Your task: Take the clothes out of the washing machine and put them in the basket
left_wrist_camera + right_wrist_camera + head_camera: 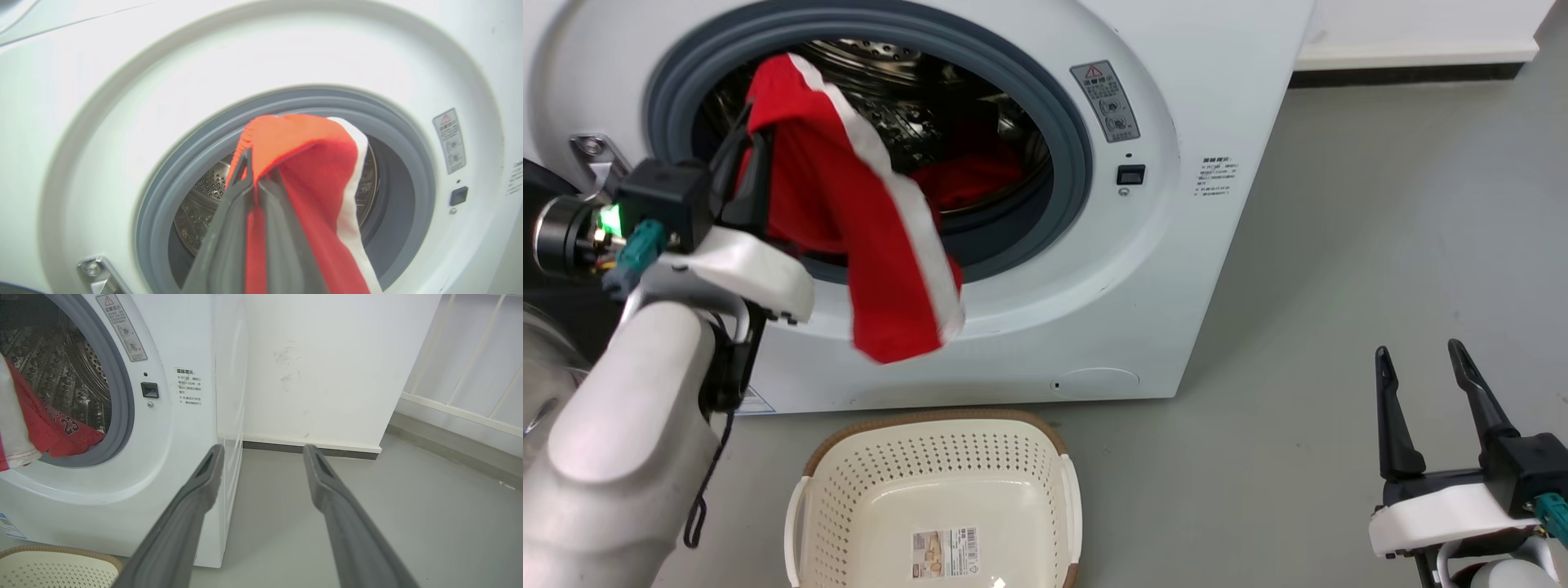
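Jaws of the left gripper (752, 155) are clamped on a red garment (882, 245) with a white stripe. They pinch a fold near its top, just in front of the porthole of the washing machine (1176, 245). The cloth drapes over the fingertips and hangs toward 5 o'clock past the grey door seal (1070, 139), its lower end free in the air above the basket (935, 423). That basket stands on the floor at 6 o'clock from the porthole, close to the machine's front. A second red garment (968, 180) lies low in the drum, at 3 o'clock from the held one, and the right wrist view shows a number printed on it. At 4 o'clock in the head view the right gripper (1418, 351) rests over the floor, jaws apart and holding nothing. Both pieces look light, limp and not fragile, so they will likely fold and trail rather than keep any shape. A single thin layer could slip from the pinch or catch on the seal's lip. A bunched fold or a thick hem seems the safer hold, and for the piece in the drum, its highest hump.
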You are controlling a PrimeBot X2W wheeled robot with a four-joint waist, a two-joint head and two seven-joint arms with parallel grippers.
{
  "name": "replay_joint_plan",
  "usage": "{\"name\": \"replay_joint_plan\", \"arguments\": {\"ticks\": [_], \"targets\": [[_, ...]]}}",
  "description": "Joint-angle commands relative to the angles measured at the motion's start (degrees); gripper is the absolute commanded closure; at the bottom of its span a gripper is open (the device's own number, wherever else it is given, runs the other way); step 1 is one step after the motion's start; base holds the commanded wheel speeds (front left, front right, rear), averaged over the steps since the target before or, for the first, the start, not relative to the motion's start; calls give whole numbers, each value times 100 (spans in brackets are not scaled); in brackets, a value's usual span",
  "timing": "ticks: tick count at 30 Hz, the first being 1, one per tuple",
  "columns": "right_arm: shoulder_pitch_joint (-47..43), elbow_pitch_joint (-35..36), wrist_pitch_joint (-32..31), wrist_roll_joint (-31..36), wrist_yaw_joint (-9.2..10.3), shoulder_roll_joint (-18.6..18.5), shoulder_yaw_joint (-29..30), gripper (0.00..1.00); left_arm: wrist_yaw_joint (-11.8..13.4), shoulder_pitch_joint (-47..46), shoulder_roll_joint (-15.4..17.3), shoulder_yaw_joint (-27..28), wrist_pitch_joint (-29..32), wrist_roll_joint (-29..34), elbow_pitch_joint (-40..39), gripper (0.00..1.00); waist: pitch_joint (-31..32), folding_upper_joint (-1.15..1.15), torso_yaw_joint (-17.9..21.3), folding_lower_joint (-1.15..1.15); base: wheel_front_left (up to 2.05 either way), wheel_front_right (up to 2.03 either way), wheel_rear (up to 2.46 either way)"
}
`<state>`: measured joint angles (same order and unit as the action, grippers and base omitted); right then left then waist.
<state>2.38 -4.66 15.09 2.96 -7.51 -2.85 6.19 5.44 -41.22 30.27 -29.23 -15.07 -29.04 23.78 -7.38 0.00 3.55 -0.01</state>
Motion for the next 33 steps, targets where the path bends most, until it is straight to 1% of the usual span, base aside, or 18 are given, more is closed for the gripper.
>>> {"name": "replay_joint_plan", "arguments": {"ticks": [1, 7, 13, 19, 23, 26, 28, 33], "targets": [[-56, -16, 12, 13, 4, -6, 21, 0, 53, 175, 34, 49, -14, 30, -190, 100, 70, 0, -39, 1, 0, 0, 0], [-154, -34, 12, -3, 4, -4, 101, 0, 362, 877, 193, 334, -14, 207, -1469, 100, 159, 0, -151, 1, 0, 0, 0], [-238, -90, 12, -21, 4, -5, 64, 0, 605, 1412, 301, 493, -15, 335, -2517, 100, 273, 0, -273, 1, 0, 0, 0], [-268, -146, 12, -17, 4, -6, -2, 0, 757, 1969, 372, 410, 143, 255, -3003, 100, 368, 0, -335, 1, 0, 0, 0], [-273, -144, 12, -18, 4, -5, -40, 0, 724, 2339, 393, 241, 355, 133, -2932, 100, 331, 0, -326, 1, 0, 0, 0], [-214, -115, 12, 1, 4, -6, -50, 0, 641, 2545, 305, 95, 388, 30, -2688, 100, 224, 0, -300, 1, 0, 0, 0], [-171, -108, 12, 17, 4, -5, -60, 0, 580, 2668, 216, -1, 312, -3, -2395, 100, 141, 0, -268, 1, 0, 0, 0], [-43, -63, 12, 47, 4, -5, -107, 0, 341, 2813, -108, -137, 111, -140, -1239, 100, -187, 0, -109, 1, 0, 0, 0]]}}
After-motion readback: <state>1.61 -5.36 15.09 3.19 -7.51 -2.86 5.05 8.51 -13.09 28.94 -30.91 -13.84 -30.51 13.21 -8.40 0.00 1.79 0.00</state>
